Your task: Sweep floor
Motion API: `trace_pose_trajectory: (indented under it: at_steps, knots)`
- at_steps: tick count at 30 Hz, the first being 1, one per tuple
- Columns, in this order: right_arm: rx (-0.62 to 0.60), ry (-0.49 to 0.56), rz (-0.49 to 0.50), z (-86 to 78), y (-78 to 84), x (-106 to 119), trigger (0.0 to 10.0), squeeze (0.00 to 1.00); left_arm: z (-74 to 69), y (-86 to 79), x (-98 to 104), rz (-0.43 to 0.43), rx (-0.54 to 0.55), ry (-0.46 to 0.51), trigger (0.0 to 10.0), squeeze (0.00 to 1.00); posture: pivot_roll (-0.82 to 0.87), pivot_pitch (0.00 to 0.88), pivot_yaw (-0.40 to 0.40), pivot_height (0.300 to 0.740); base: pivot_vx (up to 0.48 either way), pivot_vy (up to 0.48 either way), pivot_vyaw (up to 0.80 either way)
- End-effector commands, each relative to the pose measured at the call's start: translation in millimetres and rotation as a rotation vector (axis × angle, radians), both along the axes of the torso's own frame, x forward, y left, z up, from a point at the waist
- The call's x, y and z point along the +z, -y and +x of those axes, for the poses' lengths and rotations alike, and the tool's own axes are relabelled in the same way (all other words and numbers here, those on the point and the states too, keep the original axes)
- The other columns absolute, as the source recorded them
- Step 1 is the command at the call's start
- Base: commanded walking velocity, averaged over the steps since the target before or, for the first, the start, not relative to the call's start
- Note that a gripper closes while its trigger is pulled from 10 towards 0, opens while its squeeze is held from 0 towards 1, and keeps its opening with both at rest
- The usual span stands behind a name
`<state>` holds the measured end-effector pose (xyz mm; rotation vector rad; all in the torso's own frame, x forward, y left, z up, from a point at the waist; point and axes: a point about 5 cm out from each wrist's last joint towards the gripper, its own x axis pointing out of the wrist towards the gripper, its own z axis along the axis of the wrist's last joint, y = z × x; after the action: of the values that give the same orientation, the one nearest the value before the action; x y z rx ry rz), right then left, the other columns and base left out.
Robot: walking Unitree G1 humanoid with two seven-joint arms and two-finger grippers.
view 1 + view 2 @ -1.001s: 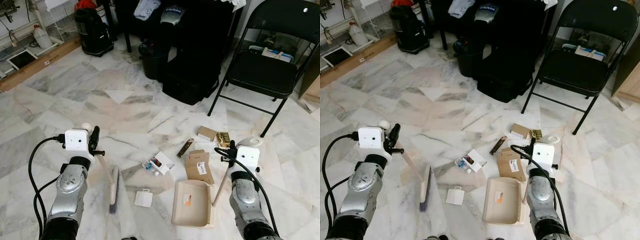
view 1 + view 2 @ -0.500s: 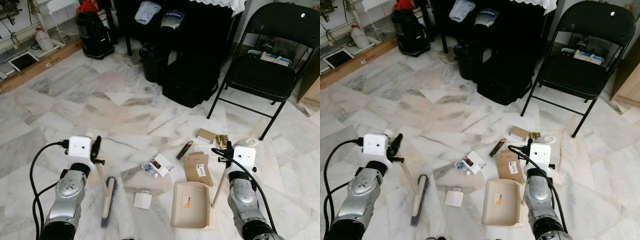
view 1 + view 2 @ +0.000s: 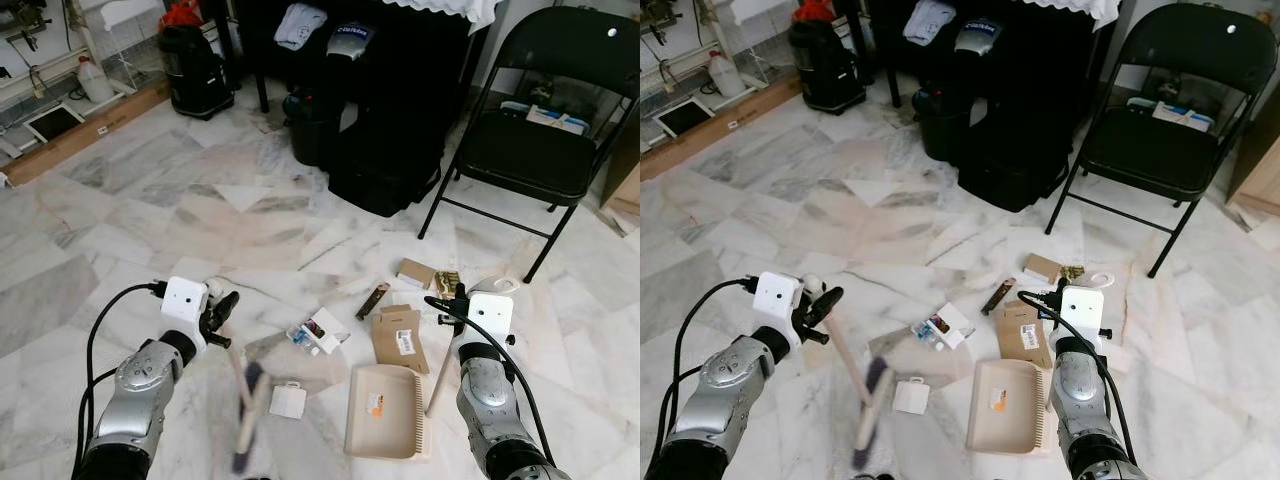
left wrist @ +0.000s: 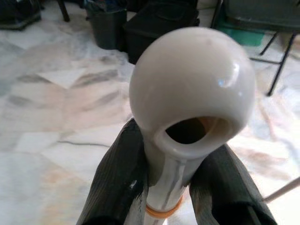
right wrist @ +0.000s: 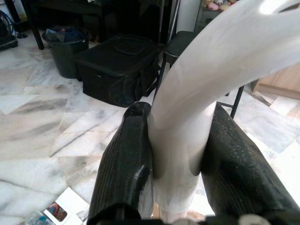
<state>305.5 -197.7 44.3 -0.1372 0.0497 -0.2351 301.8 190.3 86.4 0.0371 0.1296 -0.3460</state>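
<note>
The left hand point(image 3: 222, 308) is clamped on the pale handle of the broom point(image 3: 247, 415); in the left wrist view both fingers point(image 4: 117, 178) press the shaft just below its rounded, holed knob. The broom slants down to the marble floor point(image 3: 150, 220), its head blurred and just above the picture's lower edge, so its bristles are hard to make out. Just beside the head lies a small white box point(image 3: 287, 400), and beyond that a printed packet point(image 3: 315, 330). The beige dustpan point(image 3: 386, 410) sits flat on the floor with only a small orange label visible in its tray. Above it lie a brown carton point(image 3: 398, 338), a dark bar point(image 3: 372, 299) and a small box point(image 3: 414, 272). The right hand point(image 3: 457, 305) grips the dustpan's long handle point(image 5: 187, 122), fingers closed on either side. A black folding chair point(image 3: 545, 130) stands behind.
</note>
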Motion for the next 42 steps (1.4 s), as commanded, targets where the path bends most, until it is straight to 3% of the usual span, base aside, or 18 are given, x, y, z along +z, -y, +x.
trace_pose_trajectory:
  at_steps: [1, 6, 11, 17, 20, 24, 28, 36, 41, 42]
  knots:
    - [0.001, -0.047, 0.012, -4.3, -2.8, -9.3, 10.0, 0.0, -6.0, 5.5, -10.9, -0.102, -0.038, -0.092, 10.0, 0.0, 0.09, 0.142, 0.019, 0.74, 0.0, 0.0, 0.0]
    - [-0.001, -0.041, 0.012, -3.3, -2.3, -7.8, 10.0, 0.0, -5.6, 7.4, -3.2, -0.185, -0.062, -0.121, 10.0, 0.0, 0.09, 0.144, 0.019, 0.74, 0.0, 0.0, 0.0]
    - [-0.007, -0.037, 0.014, -2.3, -1.5, -6.7, 10.0, 0.0, -1.7, 12.5, 12.5, -0.344, -0.085, -0.151, 10.0, 0.0, 0.1, 0.15, 0.021, 0.74, 0.0, 0.0, 0.0]
    - [-0.006, -0.037, 0.016, -2.1, -2.2, -6.7, 10.0, 0.0, 4.0, 10.6, 34.7, -0.51, -0.057, -0.093, 10.0, 0.0, 0.1, 0.153, 0.02, 0.74, 0.0, 0.0, 0.0]
    - [-0.006, -0.036, 0.017, -2.2, -2.3, -6.6, 10.0, 0.0, 5.4, 8.4, 38.8, -0.503, -0.047, -0.064, 10.0, 0.0, 0.1, 0.155, 0.02, 0.74, 0.0, 0.0, 0.0]
    - [-0.006, -0.035, 0.018, -2.1, -2.6, -6.5, 10.0, 0.0, 9.3, -2.7, 65.1, -0.429, 0.026, 0.128, 10.0, 0.0, 0.1, 0.159, 0.021, 0.74, 0.0, 0.0, 0.0]
    - [-0.004, -0.031, 0.022, -2.2, -4.0, -6.4, 10.0, 0.0, 7.1, -9.2, 84.3, -0.469, 0.045, 0.234, 10.0, 0.0, 0.1, 0.164, 0.02, 0.74, 0.0, 0.0, 0.0]
    - [0.002, -0.026, 0.031, -2.7, -7.1, -6.9, 10.0, 0.0, 7.6, -18.7, 104.0, -0.392, 0.114, 0.362, 10.0, 0.0, 0.1, 0.163, 0.022, 0.74, 0.0, 0.0, 0.0]
    - [0.003, -0.016, 0.037, -2.6, -7.7, -6.0, 10.0, 0.0, 10.1, -28.6, 106.5, -0.271, 0.25, 0.427, 10.0, 0.0, 0.1, 0.164, 0.023, 0.74, 0.0, 0.0, 0.0]
    - [0.003, -0.007, 0.041, -2.3, -7.8, -4.9, 10.0, 0.0, 10.8, -33.4, 104.5, -0.208, 0.308, 0.441, 10.0, 0.0, 0.1, 0.164, 0.023, 0.74, 0.0, 0.0, 0.0]
